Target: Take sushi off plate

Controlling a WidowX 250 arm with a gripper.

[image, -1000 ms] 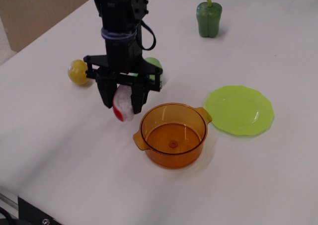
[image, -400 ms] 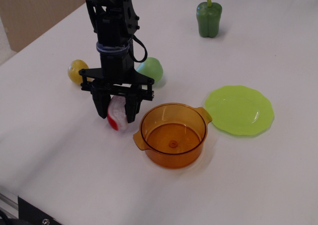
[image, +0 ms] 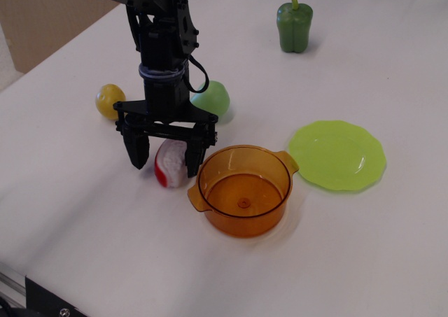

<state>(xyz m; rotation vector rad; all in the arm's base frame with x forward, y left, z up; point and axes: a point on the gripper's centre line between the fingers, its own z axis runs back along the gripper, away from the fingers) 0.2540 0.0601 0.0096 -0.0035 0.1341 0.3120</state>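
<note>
The sushi [image: 170,163], a white bumpy piece with a red edge, lies on the white table just left of the orange pot. My black gripper [image: 166,155] stands over it with its jaws spread wide. The left finger is clear of the sushi and the right finger is close beside it. The lime-green plate [image: 338,155] lies bare at the right of the pot, well away from the sushi.
A transparent orange two-handled pot [image: 243,189] stands right of the sushi. A yellow lemon [image: 110,101] and a green pear [image: 213,98] lie behind the gripper. A green bell pepper [image: 294,26] stands at the far back.
The gripper moved left and down with the sushi, set it on the table, and opened its jaws off it.
</note>
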